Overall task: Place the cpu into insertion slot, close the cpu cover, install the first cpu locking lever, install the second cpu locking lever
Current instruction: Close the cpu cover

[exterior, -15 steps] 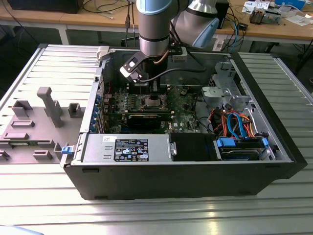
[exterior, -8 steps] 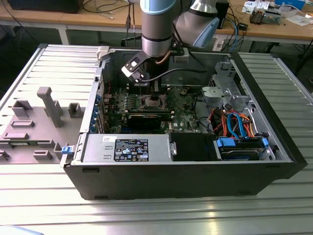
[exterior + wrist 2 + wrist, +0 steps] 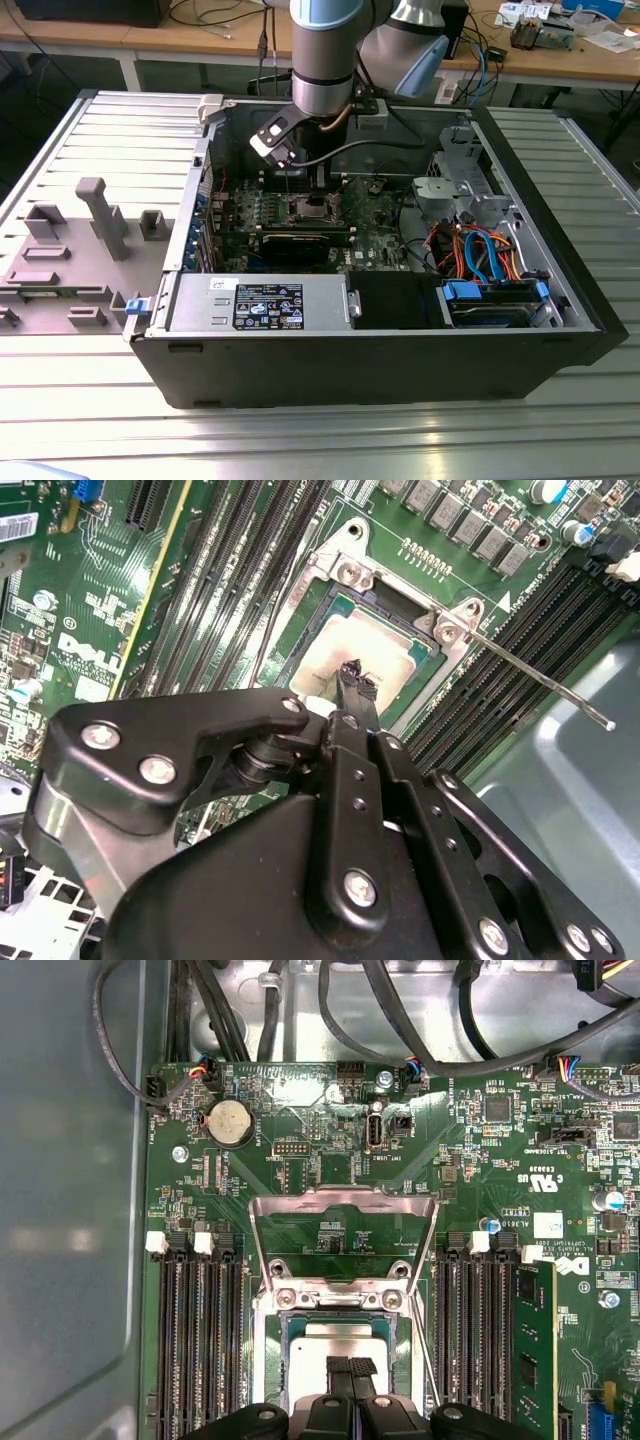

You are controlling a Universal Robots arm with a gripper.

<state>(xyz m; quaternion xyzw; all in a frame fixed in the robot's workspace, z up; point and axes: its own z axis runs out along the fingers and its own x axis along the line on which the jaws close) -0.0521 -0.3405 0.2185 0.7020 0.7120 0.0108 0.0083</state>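
The cpu point(image 3: 335, 1340), a flat silver-grey chip, lies in the insertion slot point(image 3: 268, 1355) of the green board point(image 3: 380, 225). It appears pale in the second wrist view point(image 3: 365, 650). My gripper point(image 3: 350, 1368) is shut with nothing between its fingers. Its tip point(image 3: 352, 672) is right over the chip's top; I cannot tell whether it touches. The cpu cover point(image 3: 345, 1200), a silvery frame with a large window, is swung open away from the slot. A thin locking lever point(image 3: 540, 685) sticks out free past one corner of the slot. In the exterior view the gripper point(image 3: 316, 190) reaches down into the case.
Long memory slots point(image 3: 195, 1340) flank the socket on both sides, with one green memory stick point(image 3: 535, 1350) seated. A long black card point(image 3: 300, 243) lies across the board. The case walls point(image 3: 195, 200), a drive cage point(image 3: 450, 190) and coloured cables point(image 3: 480, 250) surround the work area.
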